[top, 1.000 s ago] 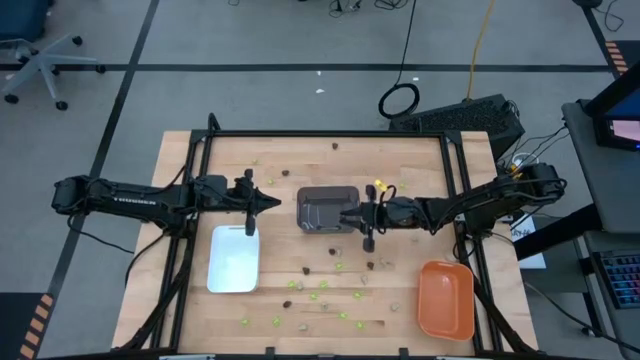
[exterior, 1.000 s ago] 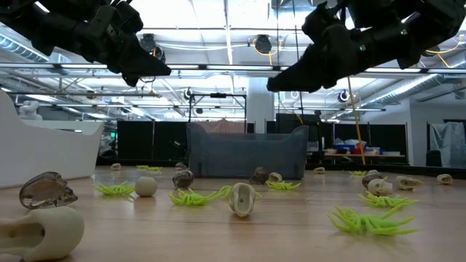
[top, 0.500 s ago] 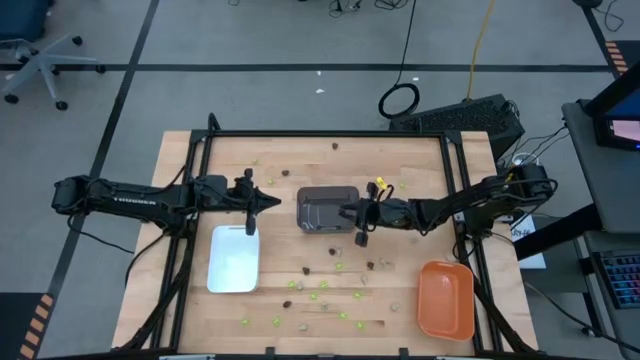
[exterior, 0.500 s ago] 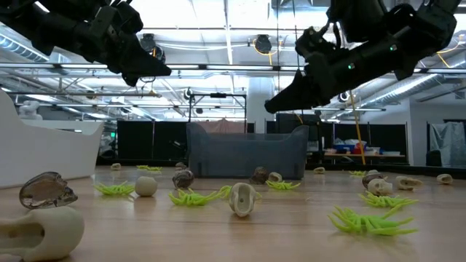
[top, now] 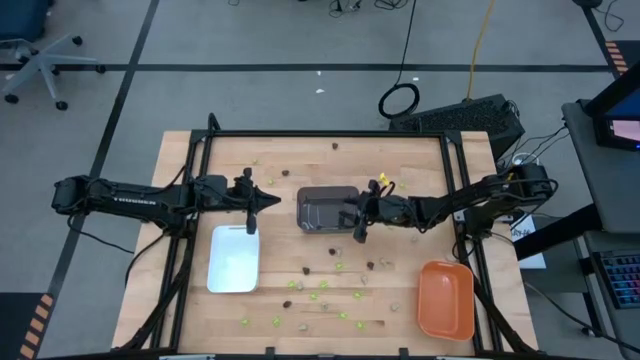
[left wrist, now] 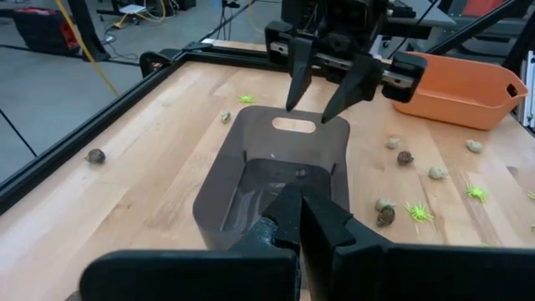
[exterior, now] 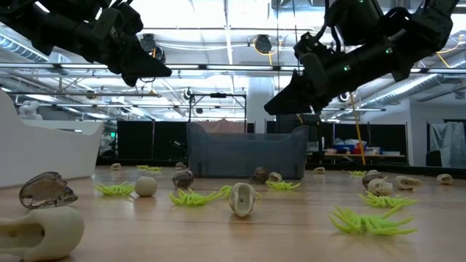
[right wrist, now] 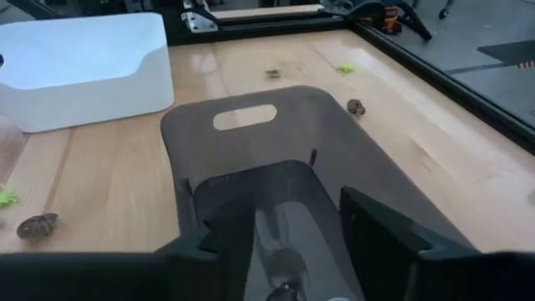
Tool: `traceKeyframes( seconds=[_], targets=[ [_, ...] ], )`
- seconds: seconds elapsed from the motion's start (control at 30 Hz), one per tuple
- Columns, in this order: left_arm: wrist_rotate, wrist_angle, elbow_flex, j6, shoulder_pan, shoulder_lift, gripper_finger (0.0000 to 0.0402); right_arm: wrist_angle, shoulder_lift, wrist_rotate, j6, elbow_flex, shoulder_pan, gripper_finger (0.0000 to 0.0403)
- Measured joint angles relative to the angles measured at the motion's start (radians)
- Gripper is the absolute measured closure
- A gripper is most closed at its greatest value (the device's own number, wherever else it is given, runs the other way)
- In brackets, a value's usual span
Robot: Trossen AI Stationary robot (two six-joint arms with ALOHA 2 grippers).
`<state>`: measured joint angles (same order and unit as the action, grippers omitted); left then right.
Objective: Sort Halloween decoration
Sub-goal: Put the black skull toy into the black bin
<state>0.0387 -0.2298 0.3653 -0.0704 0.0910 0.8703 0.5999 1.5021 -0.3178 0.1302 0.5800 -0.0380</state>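
Overhead, right gripper [top: 356, 222] spread above grey tray [top: 322, 208].

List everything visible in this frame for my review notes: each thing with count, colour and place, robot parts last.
Table: one, light wood, dark frame around it.
Grey tray: one, dark grey, table centre.
White tray: one, white, front left.
Orange tray: one, orange, front right corner.
Trinkets: many, lime-green, dark brown and tan, scattered mostly in front of the grey tray, a few behind it.
Office chair: one, dark, on the floor off the far left corner.
Left end effector: shut, empty, hanging above the white tray's far edge.
Right end effector: fingers apart, empty, over the grey tray's right end.
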Motion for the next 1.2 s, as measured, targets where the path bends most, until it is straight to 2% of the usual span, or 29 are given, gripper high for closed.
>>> traceKeyframes(
  seconds=[0.2, 0.57, 0.73, 0.9, 1.07, 1.2],
  targets=[
    [0.000, 0.000, 0.000, 0.006, 0.000, 0.000, 0.0401, -0.001, -0.009, -0.001, -0.049, 0.018, 0.000, 0.0193],
    [0.010, 0.017, 0.000, 0.008, 0.000, 0.000, 0.0401, -0.021, -0.050, -0.004, -0.199, 0.049, -0.048, 0.0189],
    [0.075, 0.015, 0.000, 0.055, 0.000, 0.000, 0.0401, -0.048, -0.073, -0.116, -0.252, 0.049, -0.049, 0.0189],
    [0.190, 0.011, 0.000, 0.145, 0.005, 0.000, 0.0401, -0.037, -0.082, -0.228, -0.329, 0.048, -0.049, 0.0189],
    [0.222, 0.011, 0.002, 0.139, 0.109, 0.000, 0.0399, 0.052, -0.082, -0.312, -0.350, 0.048, -0.030, 0.0189],
    [0.147, 0.027, 0.002, 0.132, 0.233, 0.000, 0.0374, 0.120, -0.076, -0.309, -0.320, 0.048, -0.004, 0.0189]
  ],
)
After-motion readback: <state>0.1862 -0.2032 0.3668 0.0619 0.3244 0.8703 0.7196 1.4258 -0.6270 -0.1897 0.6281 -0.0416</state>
